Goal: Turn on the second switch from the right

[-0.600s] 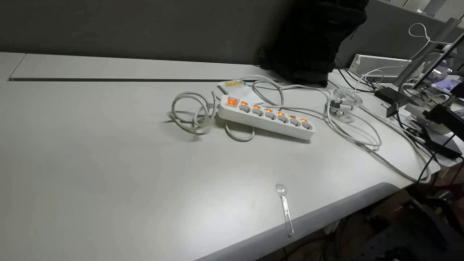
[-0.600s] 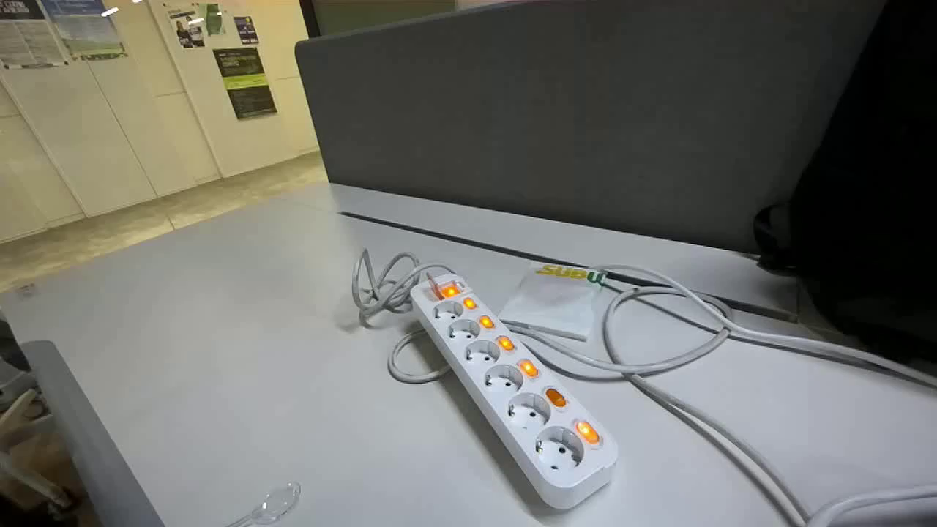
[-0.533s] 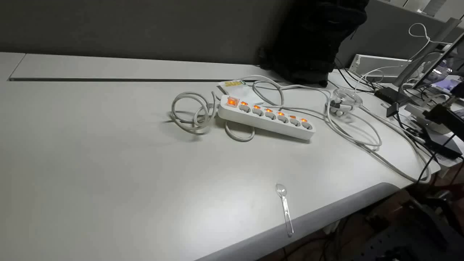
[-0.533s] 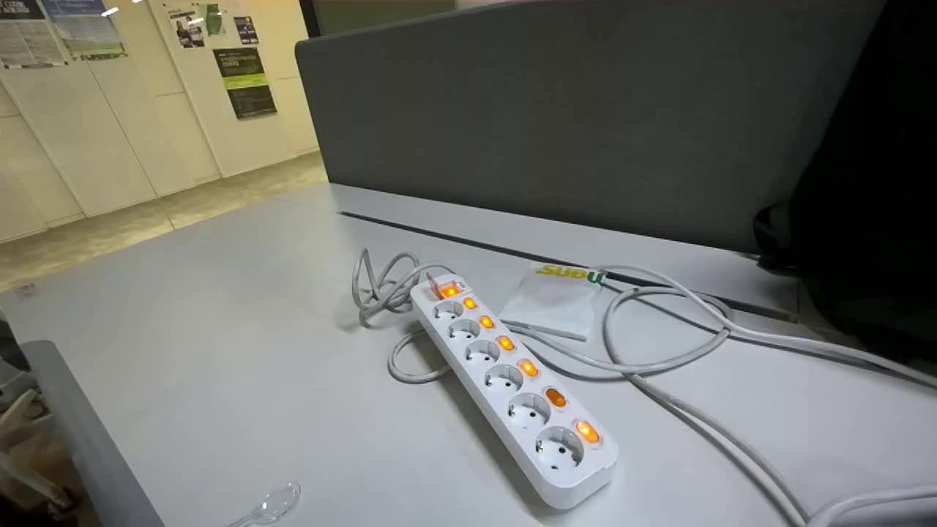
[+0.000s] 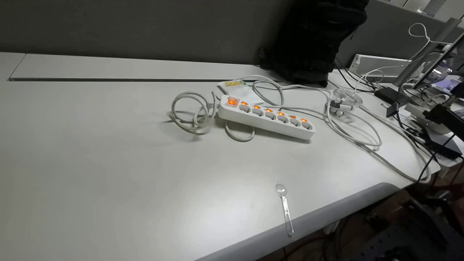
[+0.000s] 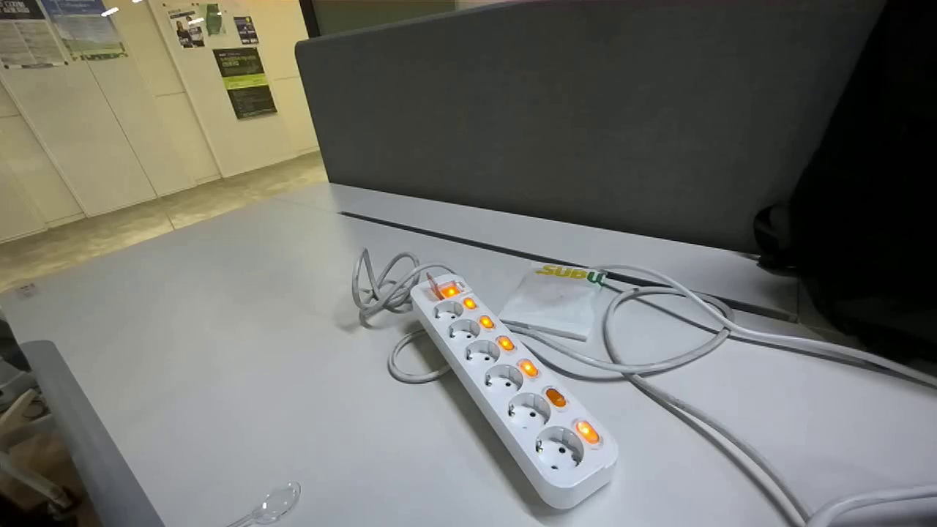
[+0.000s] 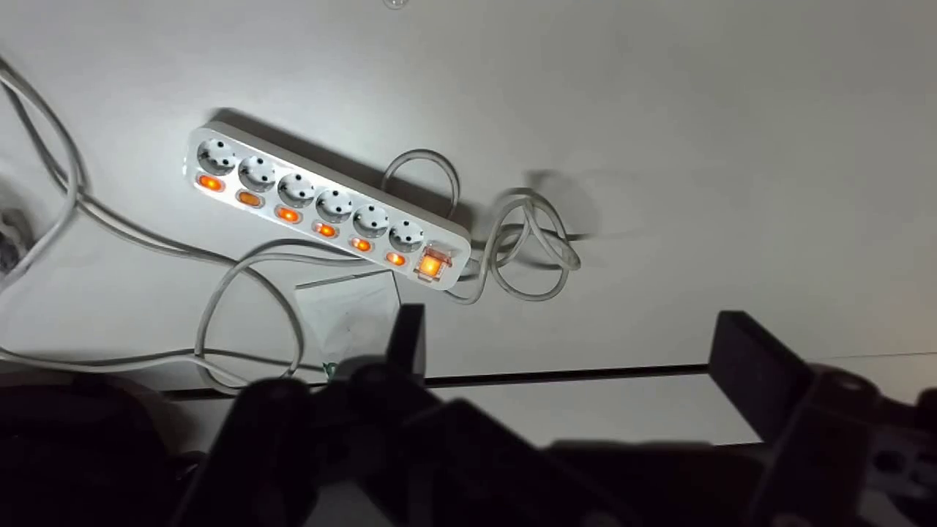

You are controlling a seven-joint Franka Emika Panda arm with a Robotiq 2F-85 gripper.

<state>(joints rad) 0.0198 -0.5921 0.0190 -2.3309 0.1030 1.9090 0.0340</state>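
You have a long power strip (image 6: 510,359) of smooth white plastic with rounded corners, a line of six round recessed sockets (image 6: 504,380) and, alongside, six small oval orange rockers (image 6: 528,368). Your target, the second switch from the right (image 6: 555,397), sits next to last toward the cordless end, second from the left as your wrist view shows it; it is a dull amber while its neighbours glow. At the corded end a larger square switch (image 6: 451,291) is lit, with a clear plastic flap (image 6: 435,288). Smooth grey cord (image 5: 195,133) loops in a loose coil just beyond that end, and a white wrapper (image 6: 556,304) with yellow and green lettering lies flat beside the power strip. Your bench (image 5: 108,163) is matte and pale, backed by a grey, fabric-like partition (image 6: 549,132); on it lies a clear plastic spoon (image 5: 285,209), its handle reaching over the rounded grey edge.

Your wrist view looks down at the bench, and your blocky black fingers (image 7: 758,373) come in from its bottom. They stand wide apart, bench and a dark seam (image 7: 564,376) showing between them.

There, one of the fingers hides part of the wrapper, and only a sliver of the spoon's bowl shows at the top. The black backpack (image 5: 315,40) is too dark for you to read its details. At the right edge of an exterior view a dark shape (image 5: 447,117) is cut off; you cannot tell what it is.
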